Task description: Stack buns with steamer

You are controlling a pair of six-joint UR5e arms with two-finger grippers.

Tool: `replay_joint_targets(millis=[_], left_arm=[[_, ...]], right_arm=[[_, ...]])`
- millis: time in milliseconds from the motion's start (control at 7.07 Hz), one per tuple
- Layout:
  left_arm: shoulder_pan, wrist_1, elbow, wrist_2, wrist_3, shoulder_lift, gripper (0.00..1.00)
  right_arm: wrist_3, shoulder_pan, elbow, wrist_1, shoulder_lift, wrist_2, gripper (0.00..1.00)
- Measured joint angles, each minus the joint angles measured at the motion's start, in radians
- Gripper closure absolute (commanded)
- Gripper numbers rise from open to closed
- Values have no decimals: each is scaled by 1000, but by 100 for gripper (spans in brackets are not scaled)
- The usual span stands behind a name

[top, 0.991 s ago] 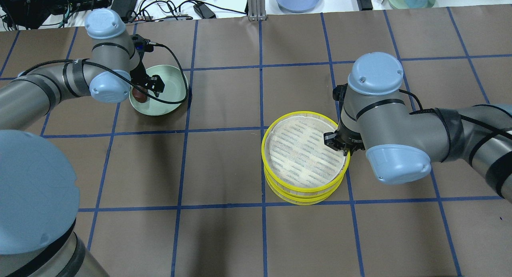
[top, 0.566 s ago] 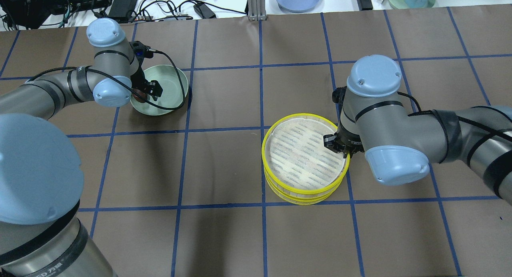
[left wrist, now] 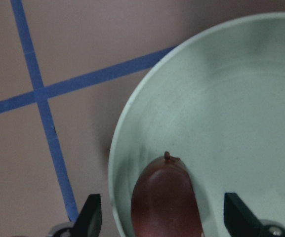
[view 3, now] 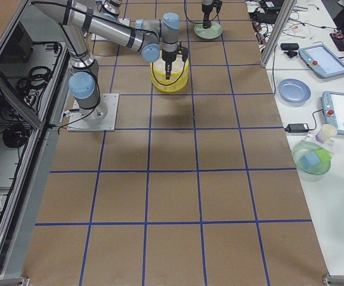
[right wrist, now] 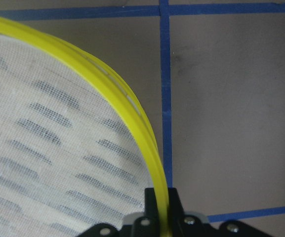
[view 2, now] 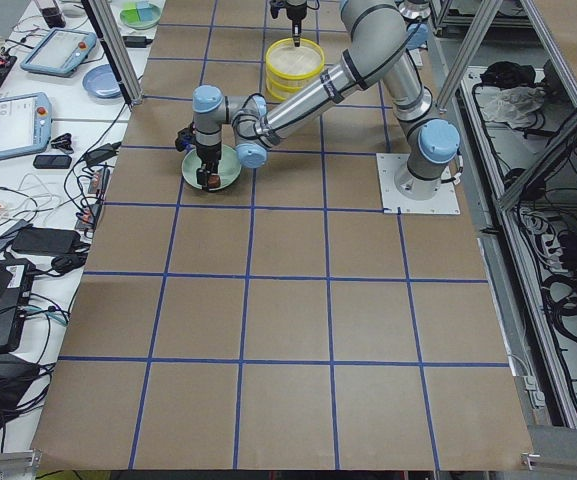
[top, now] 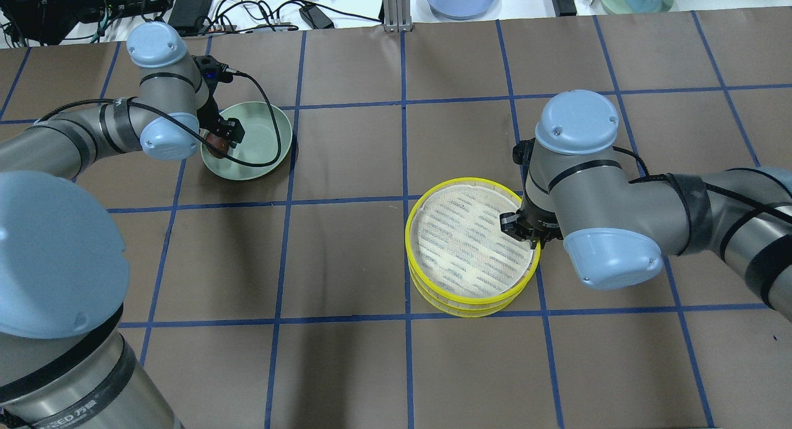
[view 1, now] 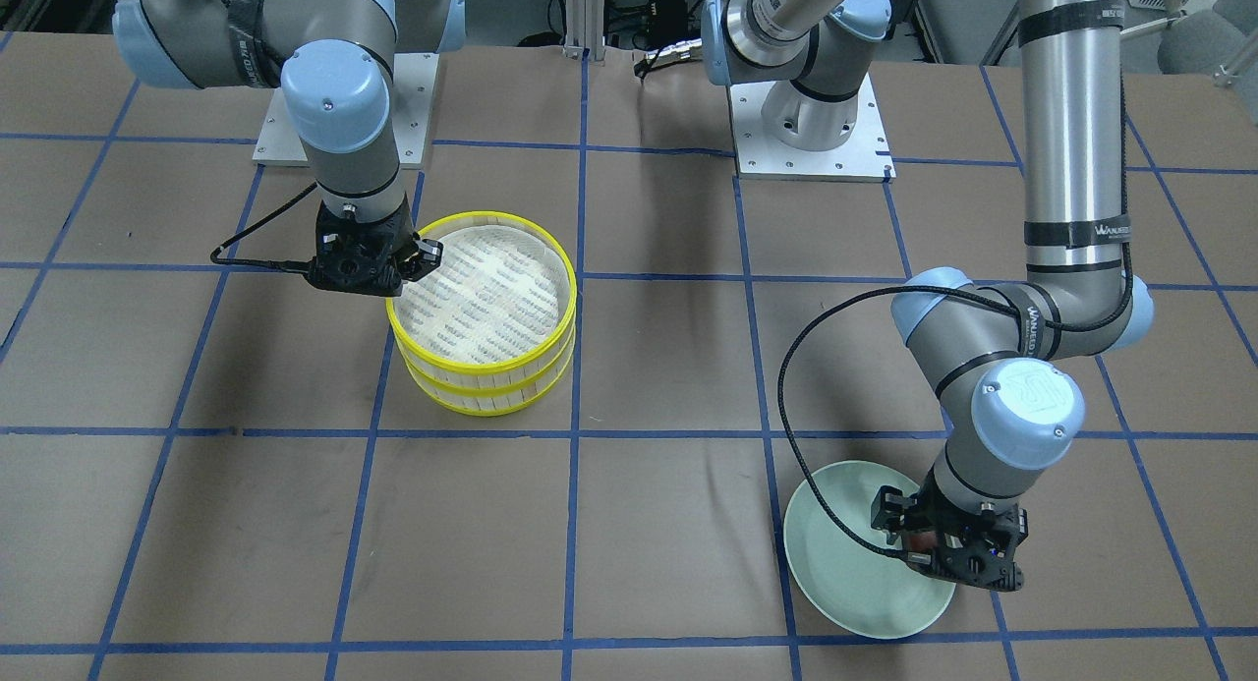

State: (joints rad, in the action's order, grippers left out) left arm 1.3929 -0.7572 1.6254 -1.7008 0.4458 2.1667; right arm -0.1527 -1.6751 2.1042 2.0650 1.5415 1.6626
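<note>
- left pincer (top: 223, 138): low over the green plate (top: 272, 138), fingers (left wrist: 92, 217) apart, straddling the dark bun (left wrist: 164, 197) with a gap each side
- dark bun: lies inside the plate, close to the rim on the robot's left side
- right pincer (right wrist: 161, 207): clamped on the yellow rim of the top steamer tier (top: 461, 246), at the edge nearest the right arm
- top tier: level, over the lower tier (view 1: 482, 391) and slightly offset from it; cannot tell if they touch
- stack and plate are well apart on the surface (top: 346, 255)
</note>
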Motion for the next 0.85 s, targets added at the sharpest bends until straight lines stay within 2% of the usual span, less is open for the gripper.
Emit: replay_joint_targets(millis=[142,283,425,566,708,849], left_arm=[[0,0,-3,1,4,-1,9],[0,-1,-3,4,2,1,41],[0,-3,0,14,0,3,44],[0,-5,4,27,0,5,65],[0,-6,6,34,2,6,100],[0,-6,5,37,4,7,100]], right_arm=[[11,1,0,0,-7,0,100],[21,3,0,0,-10,4,100],[25,4,0,0,-12,6,96],[26,4,-2,0,-12,7,59],[26,5,-7,-1,-12,9,15],[22,5,-12,-4,-12,11,1]])
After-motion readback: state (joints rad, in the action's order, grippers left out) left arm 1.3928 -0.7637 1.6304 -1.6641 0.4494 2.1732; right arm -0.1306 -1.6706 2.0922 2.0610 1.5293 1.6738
